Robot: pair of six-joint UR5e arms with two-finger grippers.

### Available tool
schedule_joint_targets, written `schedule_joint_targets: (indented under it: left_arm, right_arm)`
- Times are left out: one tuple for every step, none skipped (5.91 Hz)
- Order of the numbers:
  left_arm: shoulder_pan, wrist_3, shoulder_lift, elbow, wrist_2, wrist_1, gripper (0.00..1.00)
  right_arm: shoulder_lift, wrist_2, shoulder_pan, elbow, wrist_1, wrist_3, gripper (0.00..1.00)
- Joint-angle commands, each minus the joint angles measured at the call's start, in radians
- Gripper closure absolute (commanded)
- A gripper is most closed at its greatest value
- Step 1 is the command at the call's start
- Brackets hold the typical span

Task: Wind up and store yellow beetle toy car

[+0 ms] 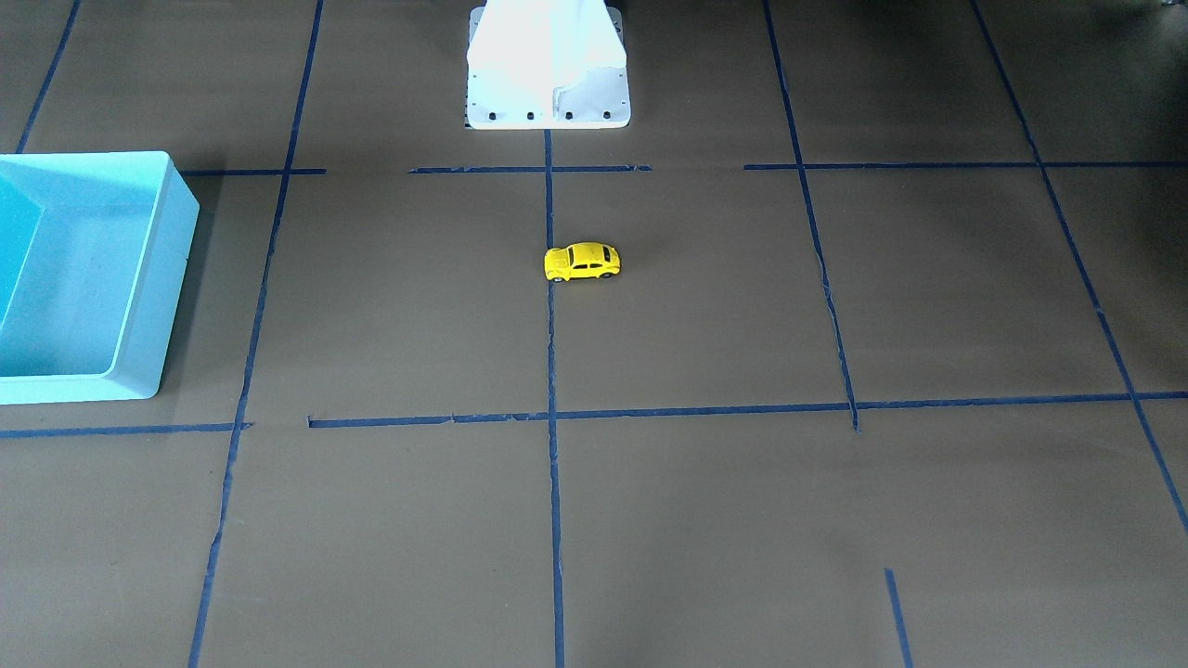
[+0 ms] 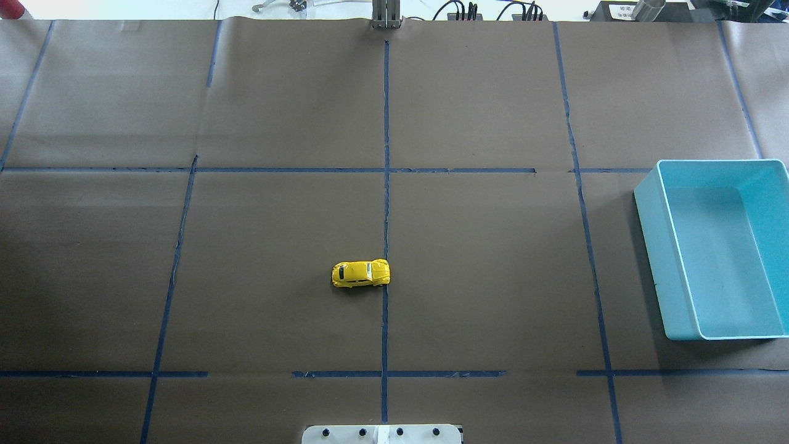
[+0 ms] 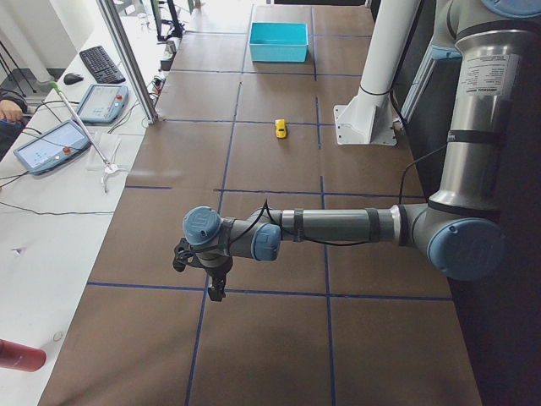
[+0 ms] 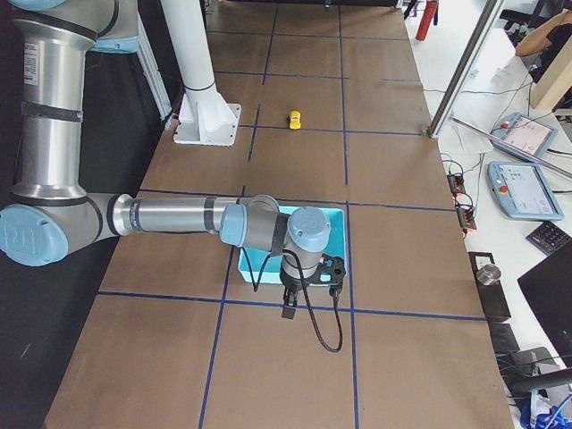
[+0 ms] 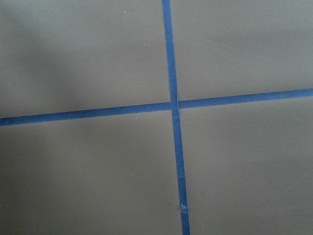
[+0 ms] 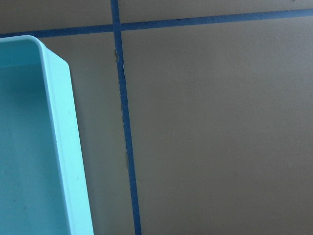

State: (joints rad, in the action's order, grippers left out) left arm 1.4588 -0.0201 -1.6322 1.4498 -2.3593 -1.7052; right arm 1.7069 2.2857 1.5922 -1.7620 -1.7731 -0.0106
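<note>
The yellow beetle toy car sits on its wheels near the middle of the table, with one end touching a blue tape line. The turquoise bin is by the table's right edge, well apart from the car. My left gripper hangs over the left end and my right gripper is by the bin. I cannot tell if either is spread or pressed together. I think I should come straight down and pinch the car's sides softly, so it cannot roll away.

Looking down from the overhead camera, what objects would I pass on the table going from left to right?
yellow beetle toy car → turquoise bin
</note>
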Motion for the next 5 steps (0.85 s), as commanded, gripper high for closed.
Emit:
schedule_joint_targets:
  left_arm:
    - [-0.001,0.0,0.0,-0.003,0.0,-0.001,0.0]
    - [-0.001,-0.001,0.0,-0.005,0.0,0.001,0.0]
    - [-0.003,0.0,-0.003,0.003,-0.002,-0.004,0.0]
    - [-0.005,-0.003,-0.015,0.017,-0.005,-0.028,0.0]
    - [-0.012,-0.003,-0.015,0.068,-0.009,-0.042,0.0]
  right_arm:
    - [-0.001,0.012,0.0,-0.005,0.001,0.012,0.0]
    - [-0.001,0.012,0.0,-0.004,0.003,0.012,0.0]
    - [-0.001,0.012,0.0,-0.004,0.004,0.012,0.0]
    - [-0.001,0.008,0.0,-0.002,0.004,0.011,0.0]
    - [0.0,0.002,0.0,0.001,0.004,0.011,0.0]
